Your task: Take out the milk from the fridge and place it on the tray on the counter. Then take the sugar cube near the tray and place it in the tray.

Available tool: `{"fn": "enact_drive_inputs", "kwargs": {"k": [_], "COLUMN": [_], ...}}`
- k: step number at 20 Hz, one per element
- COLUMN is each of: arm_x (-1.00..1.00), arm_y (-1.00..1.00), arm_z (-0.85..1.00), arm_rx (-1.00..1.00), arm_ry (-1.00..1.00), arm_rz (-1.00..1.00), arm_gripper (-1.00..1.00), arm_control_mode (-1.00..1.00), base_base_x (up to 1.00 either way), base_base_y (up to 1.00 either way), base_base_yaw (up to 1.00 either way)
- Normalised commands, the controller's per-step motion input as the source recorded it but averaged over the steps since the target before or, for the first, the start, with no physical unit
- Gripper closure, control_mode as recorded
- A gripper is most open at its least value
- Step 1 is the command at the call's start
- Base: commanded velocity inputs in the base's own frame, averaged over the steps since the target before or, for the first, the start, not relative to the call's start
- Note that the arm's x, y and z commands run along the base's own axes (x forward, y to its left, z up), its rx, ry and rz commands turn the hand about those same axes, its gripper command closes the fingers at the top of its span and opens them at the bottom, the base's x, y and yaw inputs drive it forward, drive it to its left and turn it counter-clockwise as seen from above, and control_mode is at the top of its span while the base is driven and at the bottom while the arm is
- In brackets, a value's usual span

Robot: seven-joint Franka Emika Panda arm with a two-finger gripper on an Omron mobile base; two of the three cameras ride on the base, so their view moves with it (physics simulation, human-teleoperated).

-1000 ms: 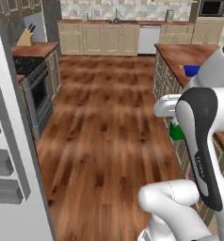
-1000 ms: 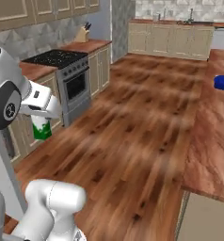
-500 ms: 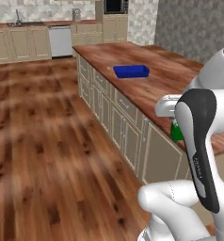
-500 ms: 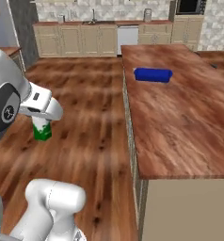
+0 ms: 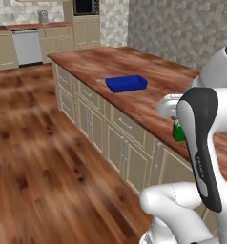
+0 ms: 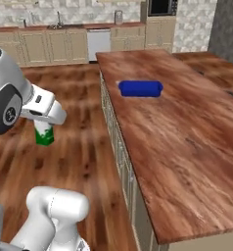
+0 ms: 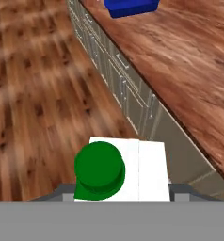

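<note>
Gripper (image 6: 44, 128): clamped on the milk, hanging under the white hand in the right base view, out over the floor and short of the counter's near side.
Milk (image 7: 121, 172): held upright in the jaws; green top and white shoulder right below the hand camera, green base showing under the hand in the right base view, a green sliver beside the dark forearm in the left base view (image 5: 178, 133).
Floor (image 5: 34, 157): glossy wood planks under the carried milk, running alongside the cabinet fronts.
Cabinet drawers (image 5: 116, 138): beige fronts with metal handles, between the floor and the countertop edge.
Counter (image 6: 187, 142): reddish-brown top stretching ahead and to the robot's right; near stretch bare.
Tray (image 6: 140, 88): bright blue, lying flat farther along the counter near its floor-side edge; well apart from the milk; nothing visible inside it; top edge of the hand view catches it too (image 7: 131, 7).
Sugar cube: too small to make out anywhere near the tray.
Back wall: beige cabinets, a white dishwasher (image 6: 99, 44) and a dark microwave (image 6: 161, 7) far behind the counter.
Done, by the look of it: milk out of the fridge and in carry.
Left: bring the milk over the counter and set it on the tray, let go, then find the cube near the tray and put it in.
Progress: judged roughly a third through, first placement not yet made.
</note>
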Motion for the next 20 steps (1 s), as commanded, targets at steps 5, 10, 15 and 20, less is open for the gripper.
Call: {"fn": "enact_drive_inputs", "kwargs": {"k": [5, 10, 15, 20], "arm_x": [0.0, 0.0, 0.0, 0.0], "arm_y": [0.0, 0.0, 0.0, 0.0], "arm_z": [0.0, 0.0, 0.0, 0.0], "arm_rx": [0.0, 0.0, 0.0, 0.0], "arm_ry": [0.0, 0.0, 0.0, 0.0], "arm_rz": [0.0, 0.0, 0.0, 0.0], "arm_gripper": [1.0, 1.0, 1.0, 1.0], "arm_control_mode": [1.0, 1.0, 1.0, 1.0], "base_base_x": [1.0, 1.0, 1.0, 0.86], "base_base_y": [0.81, 0.91, 1.0, 0.99], "base_base_yaw": [-0.28, -0.3, -0.45, -0.6]}}
